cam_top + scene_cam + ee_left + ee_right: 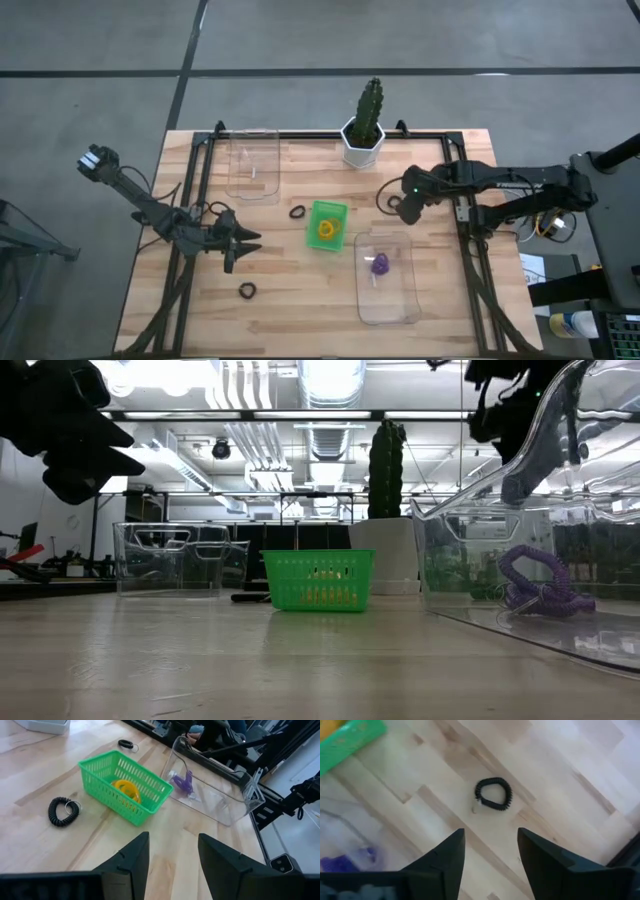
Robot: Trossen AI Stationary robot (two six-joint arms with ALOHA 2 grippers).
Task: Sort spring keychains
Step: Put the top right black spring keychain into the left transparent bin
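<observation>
On the wooden table (300, 300): black spring keychains, three counted — one near the front edge (247, 291), one beside the green basket (297, 212), one under the right gripper (493, 794). Yellow keychains (326, 229), apparently one cluster, inside the green basket (340, 209). Purple keychain (380, 265), one, in a clear bin (388, 312); second clear bin (253, 190) farther back. Left gripper (255, 242) open, empty. Right gripper (401, 211) open, empty
</observation>
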